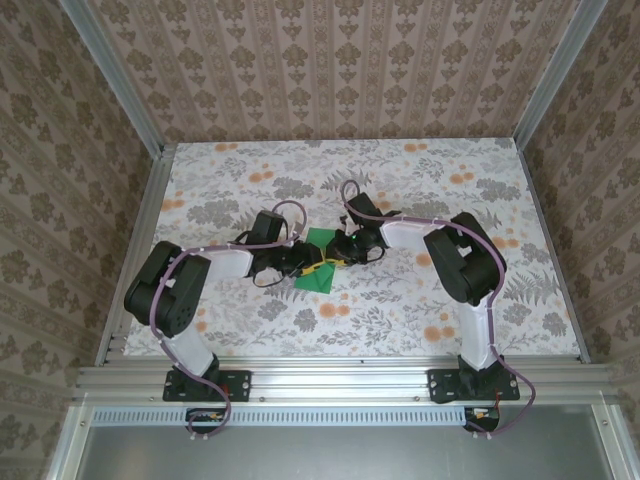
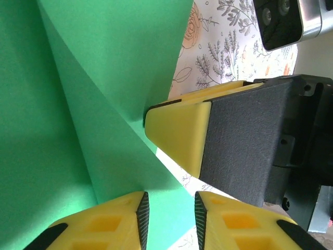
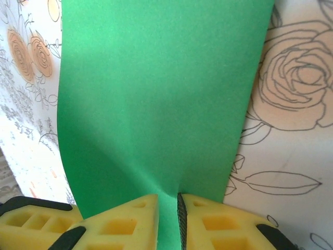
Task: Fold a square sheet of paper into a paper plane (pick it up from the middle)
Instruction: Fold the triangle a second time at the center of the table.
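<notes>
while the right gripper (image 3: 167,208) is slightly open over the near edge of the green sheet (image 3: 161,94), its yellow fingertips standing apart and not pinching the paper, the left gripper (image 2: 171,211) stands slightly spread. there is a plain gap between its pads, wider than thin paper would fill. the sheet's lower edge runs into that gap, but it does not look clamped.

out from the fingers, the sheet is raised and curved above the floral table (image 3: 296,104), not lying flat on it. seen from above, it sits near the middle of the table, just where the two grippers meet.

i judge this to be an early fold. the right gripper is opening while the left gripper closes, and there is no pointed plane shape yet. the next move calls for the left fingers to close on the edge without tugging the sheet. then the edges must be brought together squarely before any crease is pressed.

the left wrist view shows a long diagonal bend in the paper, and the right gripper's finger and dark body side-on. the right wrist view gives a smooth green strip with the bend hidden. the top view gives the place on the table, but the paper is too small there to read the folds.
</notes>
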